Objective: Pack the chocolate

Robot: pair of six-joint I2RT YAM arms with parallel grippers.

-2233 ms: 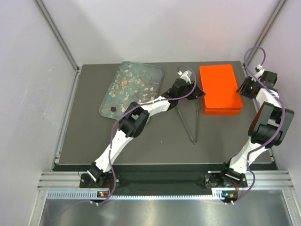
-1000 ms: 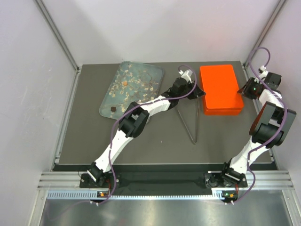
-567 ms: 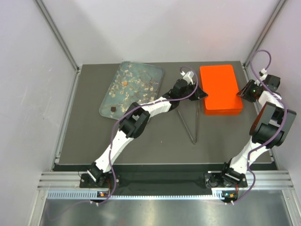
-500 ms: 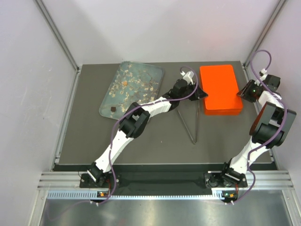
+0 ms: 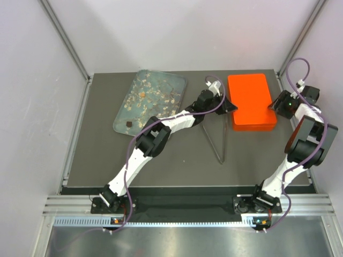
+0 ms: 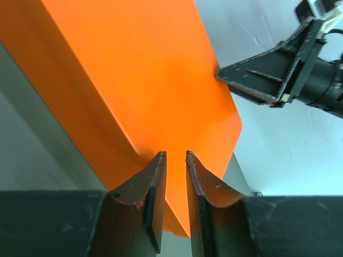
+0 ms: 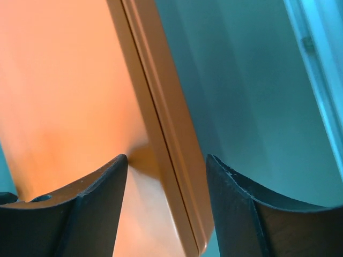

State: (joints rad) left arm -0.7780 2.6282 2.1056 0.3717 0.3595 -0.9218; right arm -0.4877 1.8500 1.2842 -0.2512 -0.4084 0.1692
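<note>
glass tray (image 5: 126,101) at far-left of bench (image 5: 107,160) holds tan crumbs + one dark chocolate lump (image 5: 129,124) at its near-left corner. left hand (image 6: 176,158) narrow, tips at left edge of orange box (image 5: 251,100). right hand (image 7: 166,166) wide, straddling the box's right rim, not clamped on it.

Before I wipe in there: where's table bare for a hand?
Bare: the table left of the tray, and its near strip, this side of the tongs. Crowded: the box, left gripper and right gripper at its sides.

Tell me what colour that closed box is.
The box is bright orange, clearest from the top external camera.
</note>
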